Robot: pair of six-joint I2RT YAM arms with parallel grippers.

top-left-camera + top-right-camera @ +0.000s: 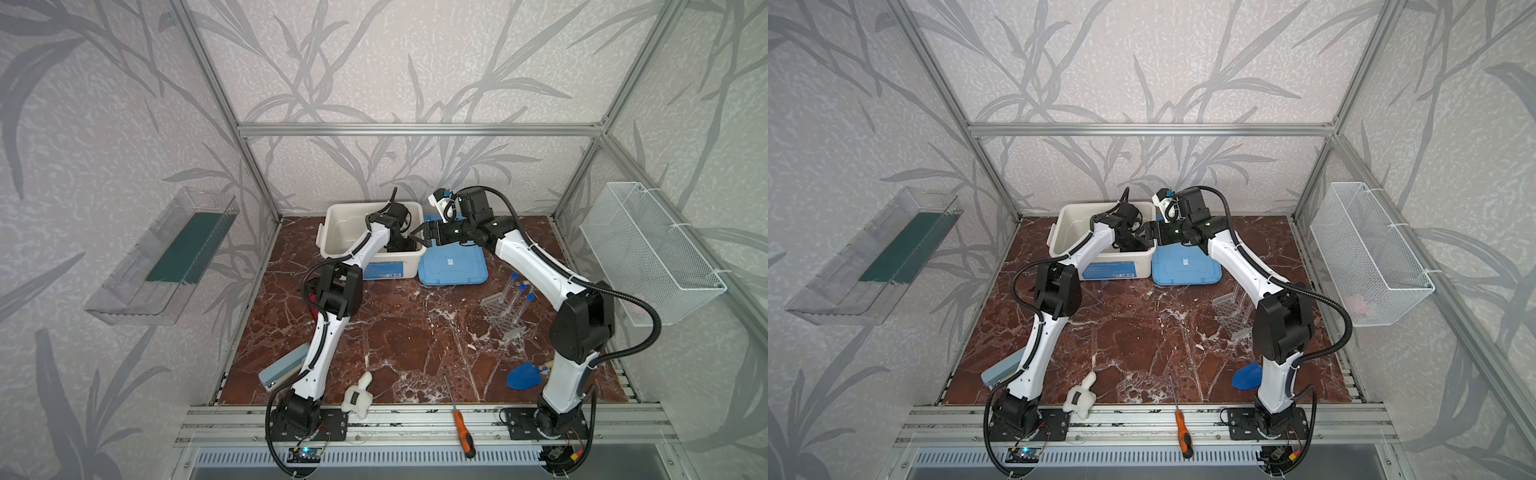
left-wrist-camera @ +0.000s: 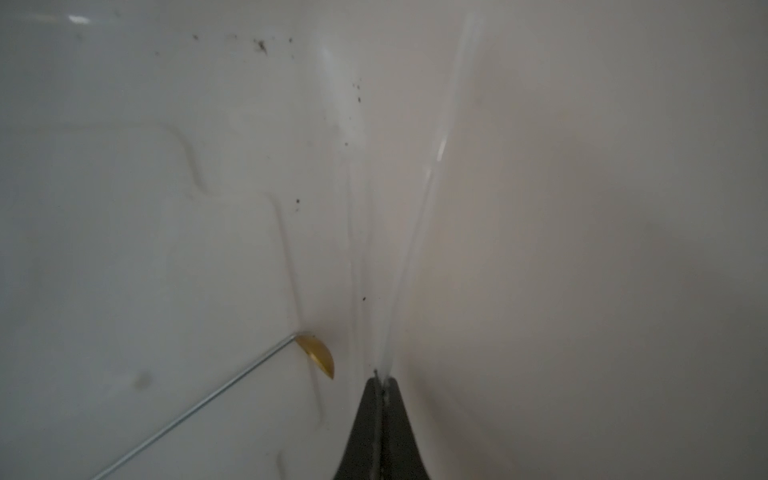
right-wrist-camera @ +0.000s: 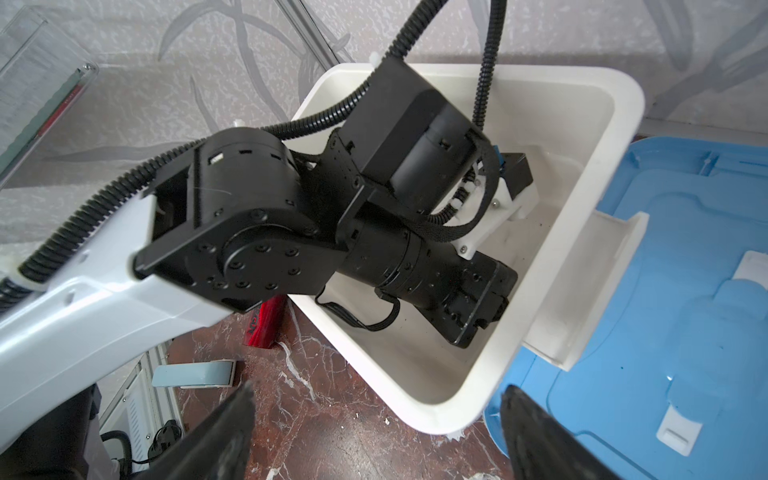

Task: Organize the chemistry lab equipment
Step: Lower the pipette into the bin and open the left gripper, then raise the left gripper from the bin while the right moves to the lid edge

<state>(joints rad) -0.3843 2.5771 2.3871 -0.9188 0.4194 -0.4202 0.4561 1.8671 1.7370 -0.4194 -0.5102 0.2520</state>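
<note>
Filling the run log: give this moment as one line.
left gripper: shut on thin clear rod, inside white bin | right gripper: open, over bin edge

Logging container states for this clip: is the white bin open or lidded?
Open. The white bin has no cover on; its blue lid lies flat on the table beside it.

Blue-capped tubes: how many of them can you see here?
3, all standing in the clear rack on the table's right: back tube, middle tube, front tube. More could be hidden in the white bin.
</note>
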